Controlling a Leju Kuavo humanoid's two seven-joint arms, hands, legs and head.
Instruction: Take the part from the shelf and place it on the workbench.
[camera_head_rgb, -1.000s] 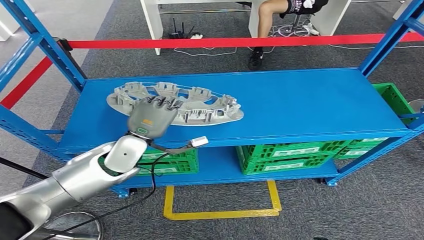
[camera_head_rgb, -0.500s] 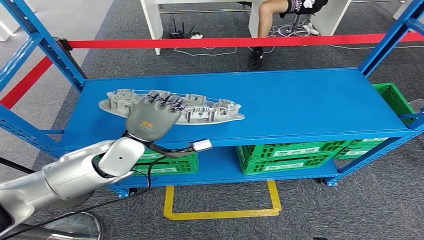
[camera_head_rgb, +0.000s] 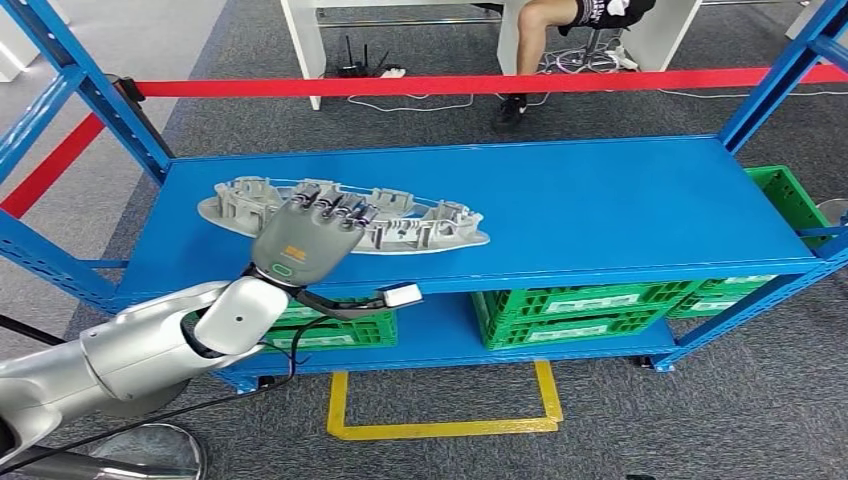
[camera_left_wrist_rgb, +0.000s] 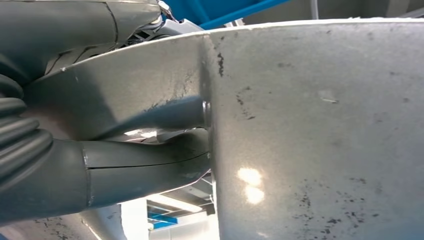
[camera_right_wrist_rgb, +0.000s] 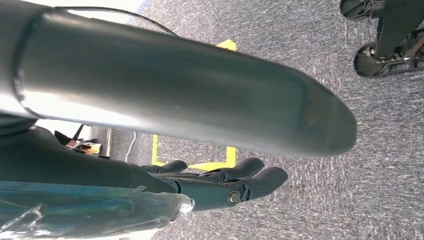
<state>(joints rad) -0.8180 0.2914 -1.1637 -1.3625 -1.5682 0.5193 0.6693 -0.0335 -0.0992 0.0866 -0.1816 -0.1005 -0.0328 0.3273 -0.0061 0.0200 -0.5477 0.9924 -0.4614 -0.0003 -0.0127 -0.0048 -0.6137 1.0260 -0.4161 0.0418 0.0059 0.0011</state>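
Note:
The part (camera_head_rgb: 420, 225) is a long, oval, grey metal casting with ribbed pockets, lying on the left half of the blue shelf (camera_head_rgb: 600, 210). My left hand (camera_head_rgb: 305, 238) grips its near edge, with the fingers (camera_head_rgb: 335, 208) over the top. In the left wrist view the thumb (camera_left_wrist_rgb: 140, 170) presses against the part's smooth underside (camera_left_wrist_rgb: 320, 135), so that edge is tipped up off the shelf. My right hand (camera_right_wrist_rgb: 220, 185) hangs over the grey carpet, fingers extended and holding nothing.
Green crates (camera_head_rgb: 580, 305) sit on the lower shelf level. Blue uprights (camera_head_rgb: 780, 80) frame both ends of the shelf. A red barrier tape (camera_head_rgb: 450, 83) runs behind it, and a person (camera_head_rgb: 535, 40) sits at a white desk beyond. A yellow floor marking (camera_head_rgb: 440, 425) lies below.
Over the last second the part's near edge has tipped up in my left hand and the part has slid slightly left. Almost nothing has moved in the last half second.

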